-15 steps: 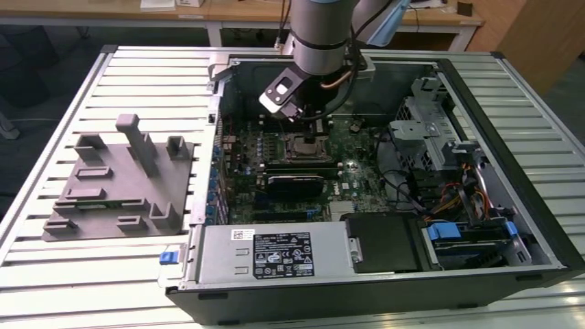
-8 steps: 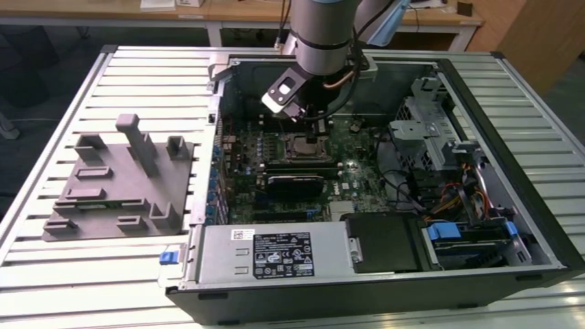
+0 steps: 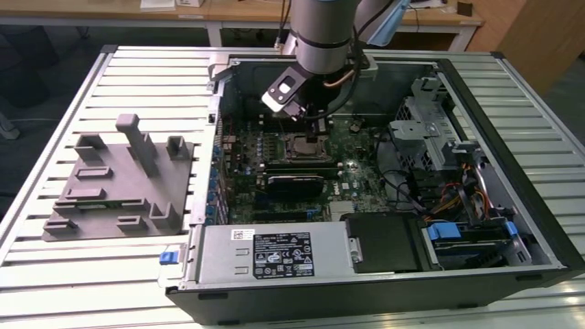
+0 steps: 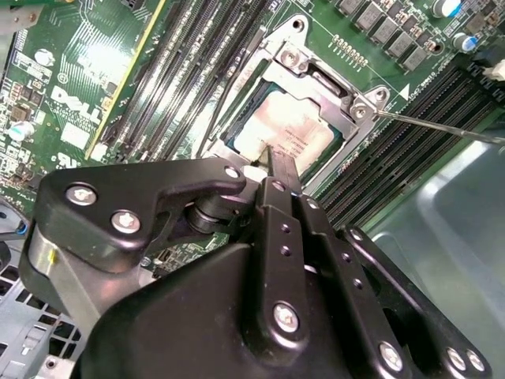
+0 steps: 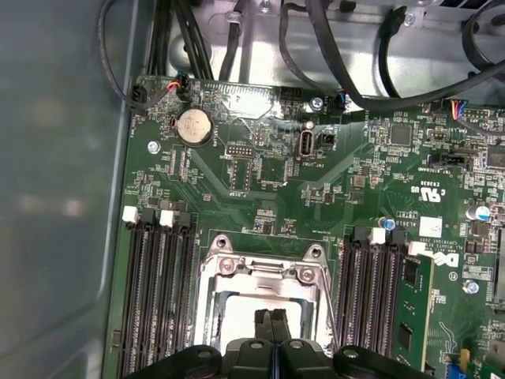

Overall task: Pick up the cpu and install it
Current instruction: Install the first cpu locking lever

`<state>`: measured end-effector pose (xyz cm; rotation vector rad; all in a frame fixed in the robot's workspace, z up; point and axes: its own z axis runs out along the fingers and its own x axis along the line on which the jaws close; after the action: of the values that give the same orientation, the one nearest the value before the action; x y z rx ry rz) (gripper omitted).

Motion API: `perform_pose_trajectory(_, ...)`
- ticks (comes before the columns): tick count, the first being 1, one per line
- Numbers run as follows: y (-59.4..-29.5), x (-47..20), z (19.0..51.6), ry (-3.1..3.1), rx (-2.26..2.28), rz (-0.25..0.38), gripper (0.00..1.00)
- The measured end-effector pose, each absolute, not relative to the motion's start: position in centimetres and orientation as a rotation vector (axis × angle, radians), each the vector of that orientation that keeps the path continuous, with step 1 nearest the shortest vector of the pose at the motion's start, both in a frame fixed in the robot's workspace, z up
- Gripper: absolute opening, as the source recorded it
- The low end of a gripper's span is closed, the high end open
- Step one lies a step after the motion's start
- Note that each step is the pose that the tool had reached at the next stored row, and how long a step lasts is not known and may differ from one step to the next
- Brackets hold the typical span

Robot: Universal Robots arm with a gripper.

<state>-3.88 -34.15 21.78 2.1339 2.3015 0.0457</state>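
**Exterior view: robot tool meets the cpu socket inside an open computer**

A slatted metal tabletop [image 3: 92, 274] carries one open computer case [image 3: 366, 295], lying on its side. Just beside it, on the exterior view's left, lies one grey moulded tray [image 3: 119, 185]. One robot arm [image 3: 320, 34] reaches down into the case. Inside the case is one green motherboard [image 5: 276, 181]. It has two banks of memory slots, one on each side of a single socket [image 5: 260, 272] with a metal frame.

In the second wrist view, one cpu [image 4: 292, 138] lies flat within that frame, silver top up. A thin metal lever [image 4: 442, 126] juts out beside it.

The tool [image 4: 271, 158] is clenched, its two fingers pressed together with no gap. Their tips are at the cpu's near edge. It is unclear whether they press on the chip or hover just above it.

The work appears to be at the install step: the chip is in the socket, not in the tray. Any further move calls for a light, level touch, so that the chip stays square in its frame.
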Motion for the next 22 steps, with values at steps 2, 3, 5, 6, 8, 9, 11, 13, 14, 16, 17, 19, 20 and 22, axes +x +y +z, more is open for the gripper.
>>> perform_pose_trajectory(2,-34.2,-3.9,21.9,2.301,2.134,0.046,0.11)
perform_pose_trajectory(3,-34.2,-3.9,21.9,2.302,2.134,0.046,0.11)
perform_pose_trajectory(5,-34.2,-3.9,22.0,2.302,2.134,0.046,0.11)
perform_pose_trajectory(6,-34.2,-3.9,22.0,2.302,2.134,0.046,0.11)
perform_pose_trajectory(8,-34.2,-3.9,22.0,2.302,2.134,0.046,0.11)
perform_pose_trajectory(9,-34.2,-3.9,22.0,2.302,2.134,0.046,0.11)
perform_pose_trajectory(11,-34.2,-3.9,22.0,2.302,2.134,0.046,0.11)
perform_pose_trajectory(13,-34.2,-3.9,22.1,2.302,2.134,0.045,0.11)
perform_pose_trajectory(14,-34.2,-3.9,22.1,2.301,2.134,0.045,0.11)
perform_pose_trajectory(16,-34.2,-3.9,22.3,2.302,2.134,0.046,0.11)
perform_pose_trajectory(17,-34.2,-3.9,22.4,2.302,2.134,0.046,0.11)
perform_pose_trajectory(19,-34.2,-3.9,22.7,2.302,2.134,0.046,0.11)
perform_pose_trajectory(20,-34.2,-3.9,23.0,2.302,2.134,0.046,0.11)
perform_pose_trajectory(22,-34.2,-3.9,23.4,2.302,2.134,0.046,0.11)
